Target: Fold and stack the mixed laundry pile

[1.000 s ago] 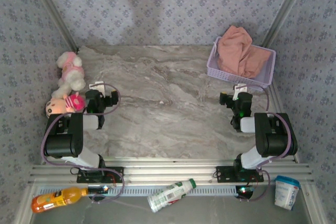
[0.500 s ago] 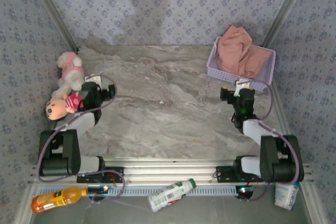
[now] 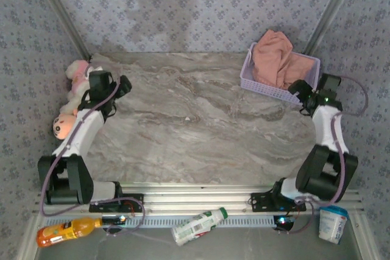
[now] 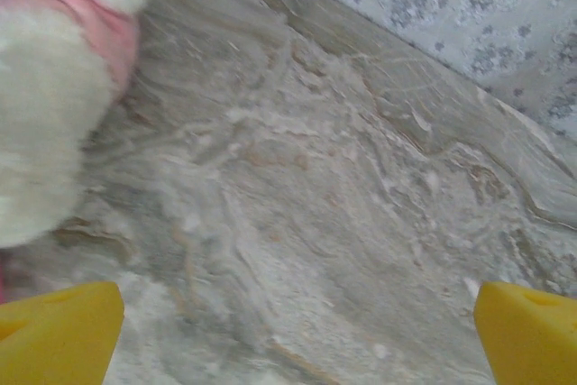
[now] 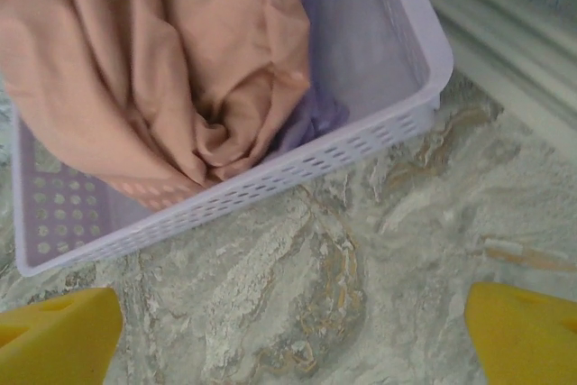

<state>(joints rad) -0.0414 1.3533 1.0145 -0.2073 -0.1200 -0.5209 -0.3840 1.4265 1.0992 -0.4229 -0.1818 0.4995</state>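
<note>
The laundry pile lies bunched in a lavender mesh basket (image 3: 262,86) at the back right. Salmon-pink cloth (image 3: 277,59) is heaped on top. In the right wrist view the pink cloth (image 5: 171,60) covers a bit of lavender fabric (image 5: 311,119) inside the basket (image 5: 270,182). My right gripper (image 3: 301,91) hovers open just in front of the basket's near right corner, over bare marble (image 5: 293,335). Open and holding nothing, my left gripper (image 3: 122,86) hangs over the table's back left (image 4: 293,331), beside a pink-and-white plush toy (image 4: 45,114).
Two plush toys (image 3: 76,76) (image 3: 64,125) lie along the left edge, close to the left arm. On the front rail lie an orange bottle (image 3: 64,231), a white bottle (image 3: 198,226) and a white tub (image 3: 333,223). Patterned walls close in the table.
Both arms have unfolded and reached away from the bases. The left went to the back left beside the plush toy, the right to the basket's front right corner. Both stayed open.
</note>
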